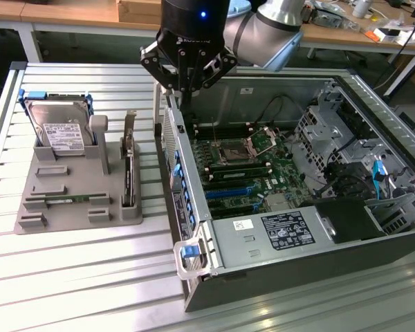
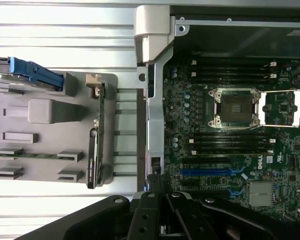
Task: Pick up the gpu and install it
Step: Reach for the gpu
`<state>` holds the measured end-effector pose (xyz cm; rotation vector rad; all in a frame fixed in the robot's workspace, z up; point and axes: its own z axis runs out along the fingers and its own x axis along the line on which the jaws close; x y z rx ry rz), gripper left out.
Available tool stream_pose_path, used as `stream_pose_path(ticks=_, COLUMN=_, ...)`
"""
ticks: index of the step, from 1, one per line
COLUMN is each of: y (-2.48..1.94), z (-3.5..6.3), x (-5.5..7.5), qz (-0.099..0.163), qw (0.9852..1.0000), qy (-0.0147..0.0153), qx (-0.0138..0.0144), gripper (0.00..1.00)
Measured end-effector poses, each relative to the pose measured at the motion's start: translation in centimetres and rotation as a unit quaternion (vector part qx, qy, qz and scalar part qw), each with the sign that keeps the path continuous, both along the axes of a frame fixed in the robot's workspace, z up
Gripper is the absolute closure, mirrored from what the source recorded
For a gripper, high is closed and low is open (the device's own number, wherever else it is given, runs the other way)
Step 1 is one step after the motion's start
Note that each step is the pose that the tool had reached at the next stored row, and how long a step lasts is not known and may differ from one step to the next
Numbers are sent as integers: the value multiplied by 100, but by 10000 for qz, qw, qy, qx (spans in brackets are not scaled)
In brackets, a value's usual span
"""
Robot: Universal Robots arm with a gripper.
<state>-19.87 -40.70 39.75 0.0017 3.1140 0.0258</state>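
Observation:
The gpu [image 1: 128, 181] is a slim black card standing on its edge in a slot of the grey holder [image 1: 55, 207], with its metal bracket [image 1: 130, 128] at the far end. In the wrist view the gpu [image 2: 94, 155] lies apart from the fingers, beside the case wall. My gripper [image 1: 182, 95] hangs above the left wall of the open computer case [image 1: 176, 166], to the exterior view's right of the gpu. Its fingers [image 2: 157, 187] meet, shut on nothing.
A silver hard drive [image 1: 59, 131] with blue rails stands in the holder's far corner. A thin green memory stick [image 1: 69, 200] lies in it. Inside the case are the motherboard [image 1: 249, 166], blue slots [image 2: 205, 171], a power supply [image 1: 277, 232] and drive cages [image 1: 373, 173].

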Motion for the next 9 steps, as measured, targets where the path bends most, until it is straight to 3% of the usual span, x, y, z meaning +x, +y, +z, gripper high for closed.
stream_pose_path(ticks=9, y=0, z=0, x=-82, qz=0, qw=10000, qy=0, qx=0, gripper=89)
